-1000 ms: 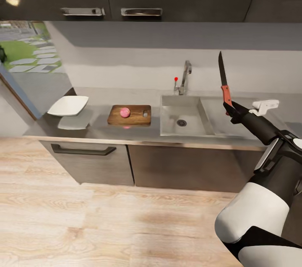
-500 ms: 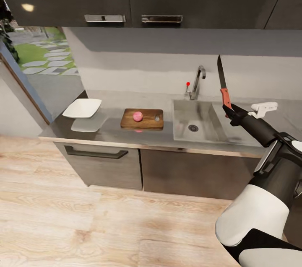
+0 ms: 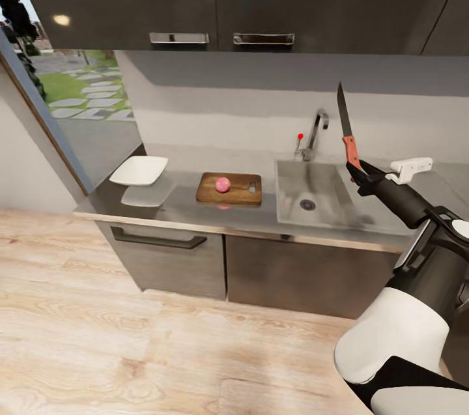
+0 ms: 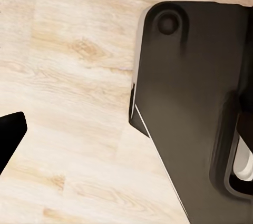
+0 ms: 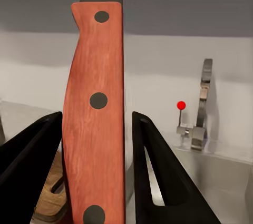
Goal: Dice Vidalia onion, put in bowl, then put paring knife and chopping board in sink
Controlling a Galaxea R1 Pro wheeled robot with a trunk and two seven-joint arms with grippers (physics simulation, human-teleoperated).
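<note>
Countertop [image 3: 189, 210] spans mid-frame w/ sink [image 3: 312, 193] centre-right; chopping board [image 3: 230, 188] at centre, bowl [image 3: 139, 170] to its left. Vidalia onion [image 3: 223, 184] sits on the board. Right gripper [image 3: 357, 174], right of centre, pinches paring knife [image 3: 346, 125] by the handle, blade upright; left gripper [image 4: 8, 137] probably just a dark tip over floor, can't tell its state.

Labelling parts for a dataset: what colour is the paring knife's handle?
Reddish wood-grain with three dark rivets on the paring knife, clearest in the right wrist view.

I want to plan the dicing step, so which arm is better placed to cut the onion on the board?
Right. Its end effector holds the red-handled paring knife blade-up over the grey sink, beside the brown wooden chopping board carrying the pinkish round onion. The left wrist view faces wooden floor.
</note>
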